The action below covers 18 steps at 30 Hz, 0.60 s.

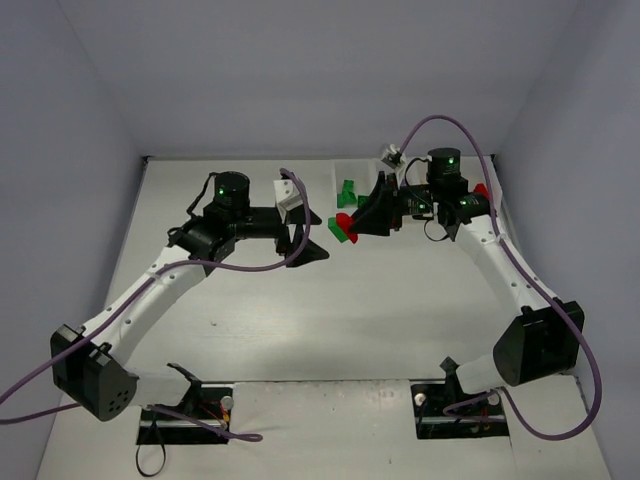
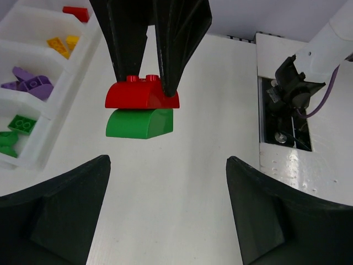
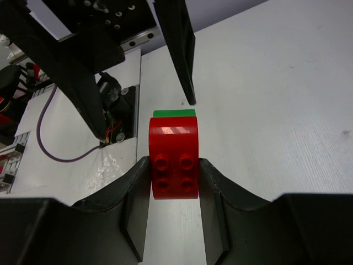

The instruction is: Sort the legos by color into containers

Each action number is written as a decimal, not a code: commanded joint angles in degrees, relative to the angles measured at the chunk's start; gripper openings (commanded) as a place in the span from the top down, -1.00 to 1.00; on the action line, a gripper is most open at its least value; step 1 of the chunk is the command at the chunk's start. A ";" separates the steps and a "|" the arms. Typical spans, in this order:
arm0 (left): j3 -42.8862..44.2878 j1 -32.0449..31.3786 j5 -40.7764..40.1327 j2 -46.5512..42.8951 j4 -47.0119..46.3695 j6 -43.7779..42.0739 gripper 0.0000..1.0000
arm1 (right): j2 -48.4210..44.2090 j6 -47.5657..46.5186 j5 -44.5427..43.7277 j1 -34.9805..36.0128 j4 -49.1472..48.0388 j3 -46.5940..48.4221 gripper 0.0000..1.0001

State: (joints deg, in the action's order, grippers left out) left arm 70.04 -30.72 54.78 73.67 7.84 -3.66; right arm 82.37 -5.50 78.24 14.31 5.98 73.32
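Legos: we see a red brick [image 3: 174, 157] joined to a green brick [image 2: 140, 123], near the tray [image 2: 33, 22].
Right gripper [image 3: 174, 165]: clamped on our red brick's sides.
Left gripper [image 2: 167, 160]: jaws spread wide, holding nothing.

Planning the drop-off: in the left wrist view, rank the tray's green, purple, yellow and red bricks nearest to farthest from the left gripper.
1. green bricks, lower left
2. purple bricks, left
3. yellow bricks, upper left
4. red brick, top

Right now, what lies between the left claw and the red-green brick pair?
Nothing; the left wrist view shows only bare table between left gripper and the brick pair.
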 commanded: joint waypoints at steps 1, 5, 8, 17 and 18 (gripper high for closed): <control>3.43 0.66 5.51 0.16 -0.89 -0.56 -0.57 | -0.19 -1.80 6.66 0.02 -2.46 2.88 1.00; 3.88 0.66 7.44 2.18 -4.48 2.95 -0.50 | -0.54 -1.89 7.54 0.28 -2.46 2.71 1.00; 3.79 0.66 9.37 3.85 -10.19 8.48 -0.44 | -0.72 -1.97 7.54 0.81 -2.55 2.44 1.00; 3.26 0.49 11.75 6.05 -18.03 15.61 -0.31 | -0.89 -2.06 6.84 1.43 -2.46 1.39 1.00; 3.26 0.57 11.75 6.13 -18.29 15.79 -0.30 | -0.89 -2.15 6.58 1.60 -2.55 1.47 1.00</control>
State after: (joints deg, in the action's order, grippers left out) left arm 70.63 -30.46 63.72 80.82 -3.16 9.63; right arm 82.39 -6.98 82.59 15.09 6.00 73.38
